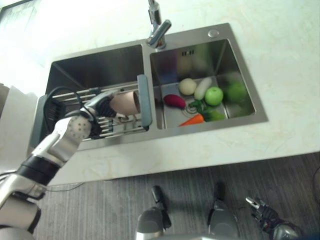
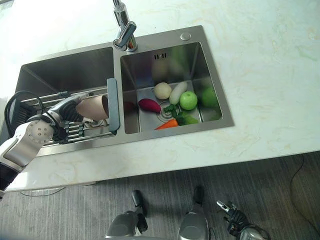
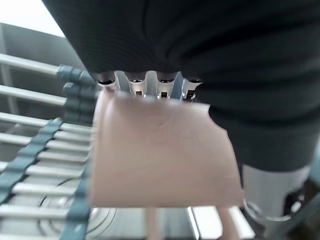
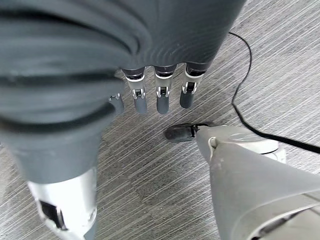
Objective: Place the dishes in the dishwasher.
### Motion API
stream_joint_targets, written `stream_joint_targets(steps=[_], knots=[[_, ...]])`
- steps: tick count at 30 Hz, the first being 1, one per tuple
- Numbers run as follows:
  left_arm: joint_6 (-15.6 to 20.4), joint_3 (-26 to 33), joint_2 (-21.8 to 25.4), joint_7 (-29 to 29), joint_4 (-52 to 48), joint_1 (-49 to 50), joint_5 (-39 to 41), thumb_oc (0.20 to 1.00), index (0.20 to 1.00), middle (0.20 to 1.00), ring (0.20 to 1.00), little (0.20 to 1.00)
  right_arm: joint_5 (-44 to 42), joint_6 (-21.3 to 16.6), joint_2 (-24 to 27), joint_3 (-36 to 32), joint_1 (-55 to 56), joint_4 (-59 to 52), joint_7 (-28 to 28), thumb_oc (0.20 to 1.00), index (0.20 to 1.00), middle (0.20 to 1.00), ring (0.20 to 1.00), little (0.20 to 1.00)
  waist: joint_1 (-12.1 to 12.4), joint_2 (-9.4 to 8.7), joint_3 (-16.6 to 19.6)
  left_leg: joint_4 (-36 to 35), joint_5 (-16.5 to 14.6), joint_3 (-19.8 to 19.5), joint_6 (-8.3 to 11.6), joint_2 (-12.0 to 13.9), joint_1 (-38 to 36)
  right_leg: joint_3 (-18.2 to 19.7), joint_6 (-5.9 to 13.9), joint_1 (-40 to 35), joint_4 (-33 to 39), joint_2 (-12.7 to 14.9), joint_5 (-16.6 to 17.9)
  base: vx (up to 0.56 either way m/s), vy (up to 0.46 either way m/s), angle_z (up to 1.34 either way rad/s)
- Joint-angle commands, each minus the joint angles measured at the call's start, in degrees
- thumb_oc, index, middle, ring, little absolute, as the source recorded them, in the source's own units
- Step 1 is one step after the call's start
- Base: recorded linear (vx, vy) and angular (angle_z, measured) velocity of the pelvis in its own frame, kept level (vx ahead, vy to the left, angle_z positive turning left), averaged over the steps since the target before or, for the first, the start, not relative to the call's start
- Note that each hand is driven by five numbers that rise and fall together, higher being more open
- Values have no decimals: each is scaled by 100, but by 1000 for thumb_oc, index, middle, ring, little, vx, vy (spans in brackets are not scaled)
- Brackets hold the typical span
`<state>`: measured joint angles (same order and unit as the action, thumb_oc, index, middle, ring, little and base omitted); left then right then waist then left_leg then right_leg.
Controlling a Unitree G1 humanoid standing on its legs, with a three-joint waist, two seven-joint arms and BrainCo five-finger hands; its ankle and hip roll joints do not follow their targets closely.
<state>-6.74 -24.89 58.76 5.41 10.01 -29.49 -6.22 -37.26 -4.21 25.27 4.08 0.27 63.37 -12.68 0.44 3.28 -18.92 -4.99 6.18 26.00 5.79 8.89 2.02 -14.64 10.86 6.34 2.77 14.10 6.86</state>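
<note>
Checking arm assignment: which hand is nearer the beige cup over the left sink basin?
Left. The left hand is open at the beige cup above the drying rack in the left basin. The right hand hangs low over the floor, far from the sink.

I see one dish: a beige-pink cup [image 1: 125, 103], plain and matte, a handle visible. It's tipped on its side, one end pointing right toward the grey end bar of the drying rack [image 1: 144, 100]. My left hand [image 1: 102, 107] is open at it, over the rack [image 2: 75, 131] of metal rods that spans the left sink basin [image 2: 65, 70], near front edge.
</note>
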Motion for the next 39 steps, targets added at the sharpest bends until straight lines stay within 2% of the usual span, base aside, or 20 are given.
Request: stream_joint_targets(steps=[1, 15, 16, 20, 21, 22, 27, 29, 32, 33, 34, 39], knots=[[90, 155, -19, -171, 298, -367, -283, 1000, 1000, 1000, 1000, 1000, -258, -42, 137, 108, -161, -108, 82, 1000, 1000, 1000, 1000, 1000, 80, -59, -67, 357, -162, -282, 183, 191, 412, -762, 414, 334, -616, 591, -58, 0, 0, 0], [-126, -58, -236, -57, 334, -257, -480, 1000, 1000, 1000, 1000, 1000, -353, -123, 146, 140, -281, -44, 35, 1000, 1000, 1000, 1000, 1000, 92, -80, -214, 416, -147, -276, 202, 244, 543, -782, 412, 470, -659, 609, -40, -8, -7, -4], [-139, -85, -273, -80, 383, -236, -472, 1000, 1000, 1000, 1000, 1000, -351, -139, 148, 154, -295, -36, 28, 1000, 1000, 1000, 1000, 1000, 90, -76, -203, 398, -215, -340, 260, 249, 502, -728, 414, 445, -671, 592, -127, 49, 14, 0], [-225, -195, -332, -108, 575, -324, -470, 1000, 1000, 1000, 1000, 1000, -348, -158, 167, 203, -323, -92, 22, 1000, 1000, 1000, 1000, 1000, 48, -86, -227, 403, -213, -319, 266, 267, 508, -707, 414, 487, -703, 593, -138, 12, 3, 0], [-238, -228, -329, -101, 638, -367, -485, 664, 664, 664, 664, 664, -354, -148, 170, 216, -336, -124, 37, 1000, 1000, 1000, 1000, 1000, 37, -90, -234, 404, -211, -313, 270, 272, 513, -702, 414, 495, -703, 591, -136, 0, 0, 0], [-262, -274, -340, -78, 705, -414, -553, 200, 200, 200, 200, 200, -374, -154, 170, 233, -348, -140, 51, 1000, 1000, 1000, 1000, 1000, 25, -97, -240, 416, -209, -309, 275, 280, 527, -694, 414, 511, -710, 589, -135, 0, 0, 0], [-259, -557, -333, 155, 1031, -668, -766, 200, 200, 200, 200, 200, -442, -132, 208, 287, -428, -255, 149, 1000, 1000, 1000, 1000, 1000, -37, -122, -286, 440, -191, -287, 293, 320, 583, -645, 414, 606, -739, 578, -122, 0, 0, 0], [-372, -720, -301, 435, 1123, -797, -797, 200, 200, 200, 200, 200, -482, -110, 248, 291, -458, -279, 149, 1000, 1000, 1000, 1000, 1000, -77, -139, -324, 460, -102, -203, 243, 329, 653, -662, 413, 690, -740, 584, -19, -39, 6, 0], [-475, -850, -259, 679, 1129, -835, -868, 200, 200, 200, 200, 200, -516, -90, 281, 275, -463, -280, 128, 1000, 1000, 1000, 1000, 1000, -88, -134, -322, 446, -185, -262, 301, 332, 613, -602, 414, 663, -731, 560, -102, -7, 0, -2], [-487, -866, -247, 709, 1123, -847, -882, 200, 200, 200, 200, 200, -524, -90, 286, 267, -467, -280, 121, 1000, 1000, 1000, 1000, 1000, -94, -141, -349, 473, -112, -190, 245, 334, 662, -650, 412, 699, -729, 579, -15, 0, 0, 0], [-521, -912, -246, 759, 1122, -843, -939, 200, 200, 200, 200, 200, -548, -92, 297, 256, -464, -254, 92, 1000, 1000, 1000, 1000, 1000, -97, -133, -338, 456, -192, -248, 304, 342, 602, -609, 414, 654, -732, 563, -103, -9, -8, -3], [-559, -1090, -230, 848, 1185, -943, -1000, 200, 200, 200, 200, 200, -582, -137, 315, 246, -476, -206, 30, 1000, 1000, 1000, 1000, 1000, -123, -125, -328, 468, -186, -203, 315, 375, 590, -630, 414, 648, -729, 581, -90, 10, -2, 0]])
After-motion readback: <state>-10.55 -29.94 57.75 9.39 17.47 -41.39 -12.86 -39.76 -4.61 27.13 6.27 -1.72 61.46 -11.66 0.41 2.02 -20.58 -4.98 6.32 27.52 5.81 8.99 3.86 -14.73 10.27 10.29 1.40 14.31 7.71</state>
